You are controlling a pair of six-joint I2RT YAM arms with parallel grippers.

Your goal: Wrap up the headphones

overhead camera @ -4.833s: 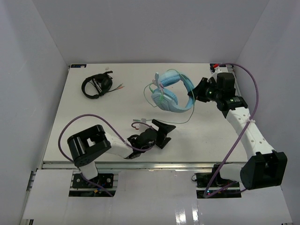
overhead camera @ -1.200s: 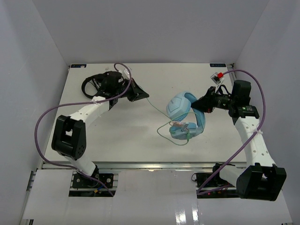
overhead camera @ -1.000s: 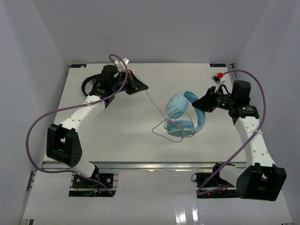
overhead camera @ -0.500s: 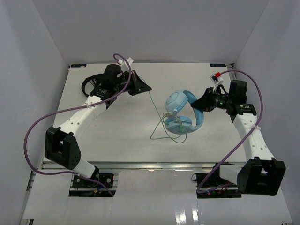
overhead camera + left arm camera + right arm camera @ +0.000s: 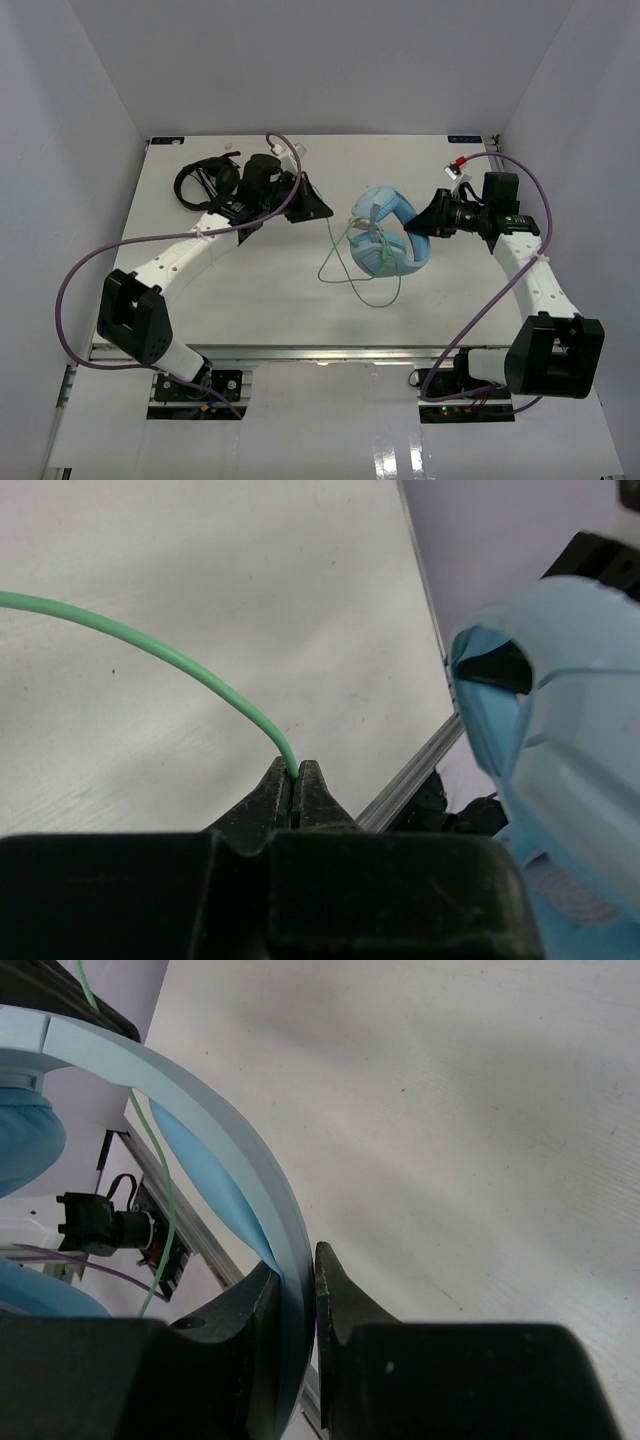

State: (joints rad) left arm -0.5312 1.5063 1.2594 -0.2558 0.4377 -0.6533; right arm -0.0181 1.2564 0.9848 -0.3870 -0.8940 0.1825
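At the middle of the white counter (image 5: 240, 300), a little toward its right half, the light blue headphones (image 5: 392, 232) hang in the right gripper (image 5: 430, 217), whose fingers are pressed together on the flat headband, one on the outer face and one on the inner padding. The band's crown points right, toward that gripper, and the open side with the two blue ear cups faces left, so the long axis runs roughly left to right across the counter; the cups sit one behind the other, far and near. I cannot tell whether the lower cup touches the surface. The left gripper (image 5: 322, 210) stands just left of the cups with its tips pinched shut on the pale green cable (image 5: 150, 645), which rises from between them and curves away. From there the cable drops in a loose loop above the counter in front of the headphones and runs back up to the cups. The black headphones (image 5: 205, 183) lie at the far left corner, behind the left arm.
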